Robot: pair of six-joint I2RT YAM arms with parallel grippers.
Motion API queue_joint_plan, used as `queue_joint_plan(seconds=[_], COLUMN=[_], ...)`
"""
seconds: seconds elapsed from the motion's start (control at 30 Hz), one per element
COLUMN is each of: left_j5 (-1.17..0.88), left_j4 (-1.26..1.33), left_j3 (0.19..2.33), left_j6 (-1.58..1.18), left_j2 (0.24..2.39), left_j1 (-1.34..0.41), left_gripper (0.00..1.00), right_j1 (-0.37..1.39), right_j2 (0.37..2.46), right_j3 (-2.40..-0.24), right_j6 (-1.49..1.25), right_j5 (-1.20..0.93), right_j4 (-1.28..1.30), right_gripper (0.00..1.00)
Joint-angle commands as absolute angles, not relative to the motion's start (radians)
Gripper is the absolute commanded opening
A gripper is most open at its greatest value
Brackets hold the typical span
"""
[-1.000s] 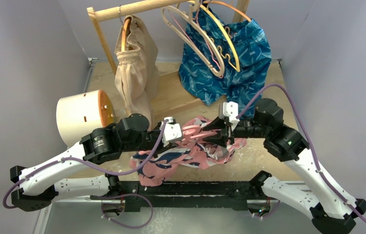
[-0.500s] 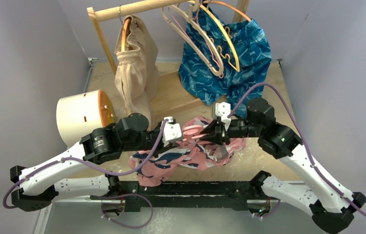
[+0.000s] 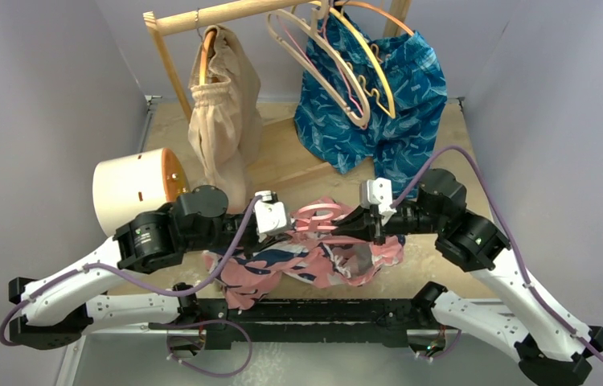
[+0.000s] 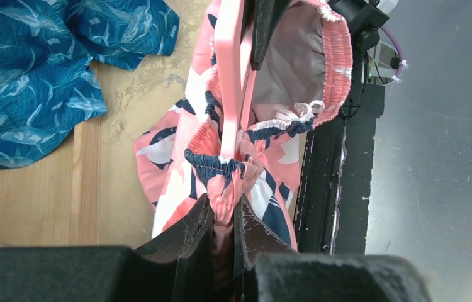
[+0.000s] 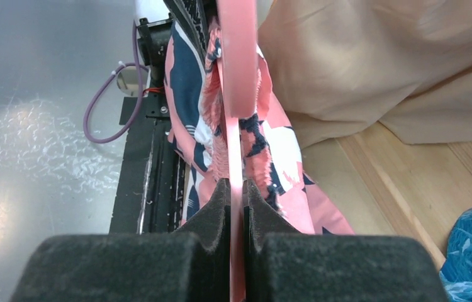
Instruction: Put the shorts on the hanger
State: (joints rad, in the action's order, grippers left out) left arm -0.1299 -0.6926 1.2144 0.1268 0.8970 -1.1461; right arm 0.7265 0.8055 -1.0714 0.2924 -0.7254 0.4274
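The pink printed shorts [image 3: 298, 261] hang bunched between my two arms above the table's near edge. The pink hanger [image 3: 316, 215] lies across their top, its hook showing between the grippers. My left gripper [image 3: 292, 232] is shut on a fold of the shorts' waistband [image 4: 224, 173]. My right gripper [image 3: 345, 227] is shut on the hanger's flat arm [image 5: 236, 75], seen edge-on with the shorts [image 5: 271, 148] draped round it. In the left wrist view the hanger [image 4: 230, 82] runs into the open waist of the shorts.
A wooden rail [image 3: 226, 12] at the back carries beige shorts [image 3: 222, 112], blue patterned shorts [image 3: 387, 104] and beige and orange hangers [image 3: 346, 72]. A cream cylinder [image 3: 133, 193] lies at the left. The black base bar [image 3: 314, 310] runs below the shorts.
Both grippers have hardly moved sideways with shorts and hanger. The right arm swung left, then back out. The shorts now hang lower and more spread. The left gripper is still shut; the right has closed on the hanger.
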Motion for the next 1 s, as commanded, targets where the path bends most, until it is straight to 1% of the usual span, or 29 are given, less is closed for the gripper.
queue_joint_plan(seconds=[0.0, 0.13, 0.23, 0.37, 0.43, 0.47, 0.5, 0.53, 0.57, 0.73, 0.97], left_j5=[0.006, 0.065, 0.106, 0.137, 0.162, 0.177, 0.189, 0.199, 0.214, 0.315, 0.305], left_j4=[-0.785, -0.827, -0.851, -0.854, -0.839, -0.828, -0.815, -0.804, -0.795, -0.694, -0.614], left_j3=[1.318, 1.343, 1.356, 1.37, 1.37, 1.37, 1.373, 1.377, 1.381, 1.346, 1.274], left_j6=[0.144, 0.15, 0.149, 0.144, 0.134, 0.128, 0.123, 0.119, 0.118, 0.141, 0.228], left_j2=[0.817, 0.801, 0.785, 0.773, 0.768, 0.766, 0.764, 0.762, 0.76, 0.722, 0.739], left_j1=[-1.133, -1.134, -1.134, -1.134, -1.134, -1.134, -1.134, -1.133, -1.134, -1.133, -1.134], left_gripper=[0.09, 0.11, 0.15, 0.22, 0.29, 0.39, 0.45, 0.51, 0.54, 0.56, 0.56], right_j1=[0.71, 0.709, 0.709, 0.709, 0.709, 0.709, 0.709, 0.709, 0.709, 0.71, 0.709], right_j2=[0.769, 0.747, 0.736, 0.728, 0.738, 0.745, 0.753, 0.763, 0.772, 0.788, 0.737], right_j3=[-1.105, -1.14, -1.16, -1.179, -1.203, -1.219, -1.243, -1.266, -1.29, -1.38, -1.41], right_j6=[0.28, 0.274, 0.262, 0.211, 0.179, 0.157, 0.132, 0.102, 0.072, -0.004, -0.087], right_j5=[-0.634, -0.626, -0.63, -0.612, -0.605, -0.602, -0.585, -0.554, -0.523, -0.452, -0.421], right_j4=[0.531, 0.567, 0.609, 0.604, 0.594, 0.586, 0.576, 0.57, 0.571, 0.572, 0.51], right_gripper=[0.0, 0.0, 0.0, 0.0, 0.0, 0.0, 0.0, 0.0, 0.0, 0.0, 0.0])
